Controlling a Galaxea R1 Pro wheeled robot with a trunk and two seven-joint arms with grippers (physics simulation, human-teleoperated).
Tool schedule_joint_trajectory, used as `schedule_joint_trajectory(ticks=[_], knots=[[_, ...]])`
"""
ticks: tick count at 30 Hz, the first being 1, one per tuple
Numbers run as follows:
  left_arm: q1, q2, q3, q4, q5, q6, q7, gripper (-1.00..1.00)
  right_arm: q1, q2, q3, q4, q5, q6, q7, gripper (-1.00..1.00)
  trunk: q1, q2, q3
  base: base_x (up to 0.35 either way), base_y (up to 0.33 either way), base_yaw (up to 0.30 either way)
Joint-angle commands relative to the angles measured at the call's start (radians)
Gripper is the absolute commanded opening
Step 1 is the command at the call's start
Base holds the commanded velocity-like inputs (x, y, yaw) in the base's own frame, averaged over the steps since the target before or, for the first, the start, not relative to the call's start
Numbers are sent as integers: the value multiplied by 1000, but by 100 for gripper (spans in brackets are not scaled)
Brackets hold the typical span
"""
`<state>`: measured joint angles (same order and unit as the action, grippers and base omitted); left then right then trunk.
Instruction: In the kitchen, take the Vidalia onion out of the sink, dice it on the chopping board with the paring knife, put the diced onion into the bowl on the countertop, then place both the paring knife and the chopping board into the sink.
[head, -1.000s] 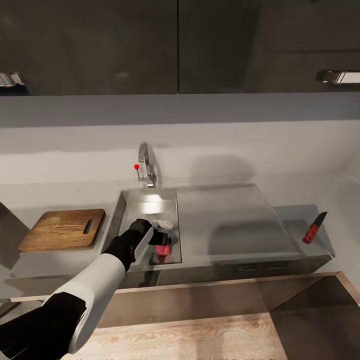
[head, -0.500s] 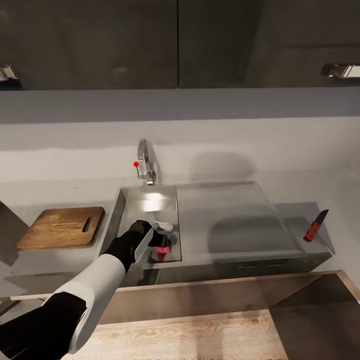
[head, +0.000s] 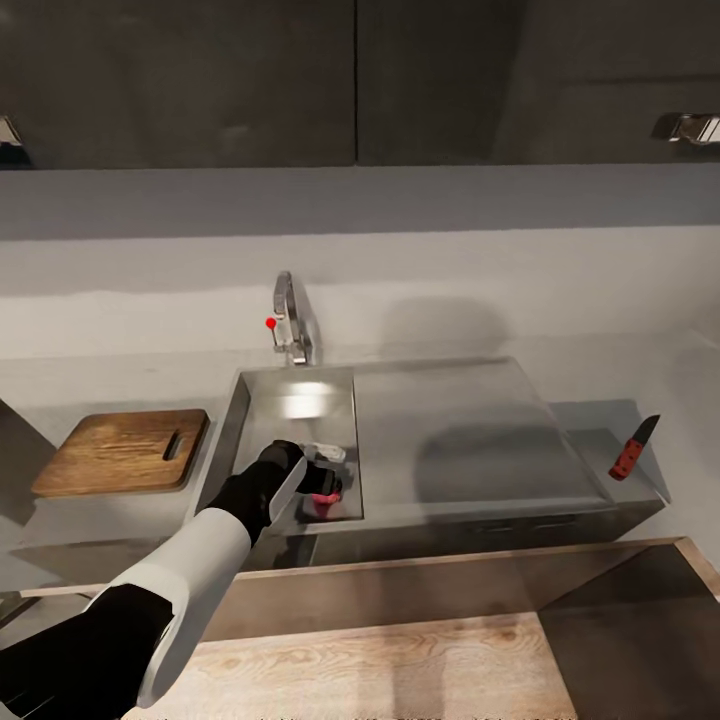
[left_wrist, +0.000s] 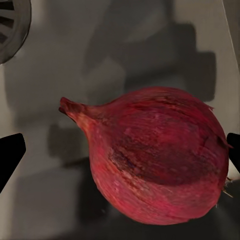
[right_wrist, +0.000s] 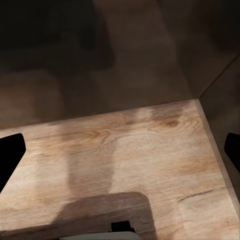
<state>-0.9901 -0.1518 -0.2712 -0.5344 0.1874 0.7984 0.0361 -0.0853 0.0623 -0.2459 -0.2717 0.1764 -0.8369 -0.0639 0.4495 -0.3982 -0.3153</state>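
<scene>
My left pincer (head: 325, 487) reaches down into the sink (head: 240, 420), its jaws spread wide on either side of the Vidalia onion (head: 322, 500), which lies at the basin's near edge. Seen from my left wrist, the Vidalia onion (left_wrist: 155, 155) rests on the grey basin floor with its pointed tip towards one fingertip (left_wrist: 11, 155); that black tip stands clear of the skin, while the other sits just at the bulb's far side, and I cannot tell whether it touches. The round drain (left_wrist: 11, 27) shows at the frame's corner.

On the countertop (head: 640, 370), the chopping board (head: 122, 452) lies just beside the sink's left edge, and the paring knife (head: 632, 448) rests well apart near the right end, beyond the drainboard (head: 455, 430). The faucet (head: 290, 325) stands at the sink's back edge.

My right pincer (right_wrist: 120, 150) is open over wooden floor (right_wrist: 115, 150), its two dark fingertips wide apart.
</scene>
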Motion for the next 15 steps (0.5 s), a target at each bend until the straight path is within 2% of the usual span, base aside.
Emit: schedule_joint_trajectory(ticks=[1,15], knots=[[-1,0,-4,-1,7,4,4,100,-1,1,-4,0,11,-2,-7,100,0,-2,-3,0,0,0],[-1,1,-5,0,7,4,5,100,-1,1,-4,0,11,-2,-7,100,0,-2,-10,0,0,0]])
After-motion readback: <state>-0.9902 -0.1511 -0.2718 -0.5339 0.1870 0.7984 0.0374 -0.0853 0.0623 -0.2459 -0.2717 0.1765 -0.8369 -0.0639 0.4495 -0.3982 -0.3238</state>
